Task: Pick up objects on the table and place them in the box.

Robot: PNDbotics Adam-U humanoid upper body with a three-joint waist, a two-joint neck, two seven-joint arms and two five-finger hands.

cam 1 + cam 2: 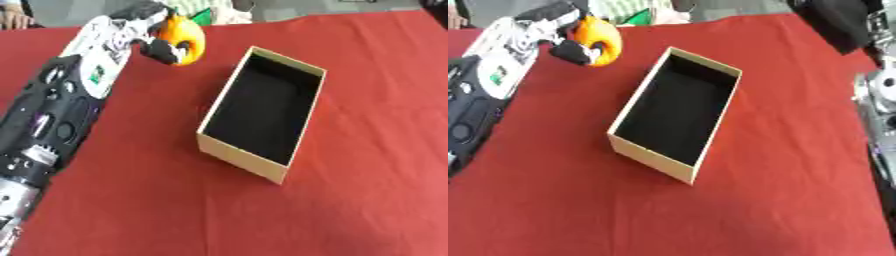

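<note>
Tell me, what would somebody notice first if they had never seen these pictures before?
Probably the bright orange round object at the far left of the red tablecloth, with the left robot hand curled round it. Next comes the open cardboard box in the middle, dark inside with nothing showing in it. Part of the right arm shows at the right edge of the right eye view, but its hand is only partly in view.

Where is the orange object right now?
The orange object is at the table's far left in both eye views, held in the left hand, left of the open box.
</note>
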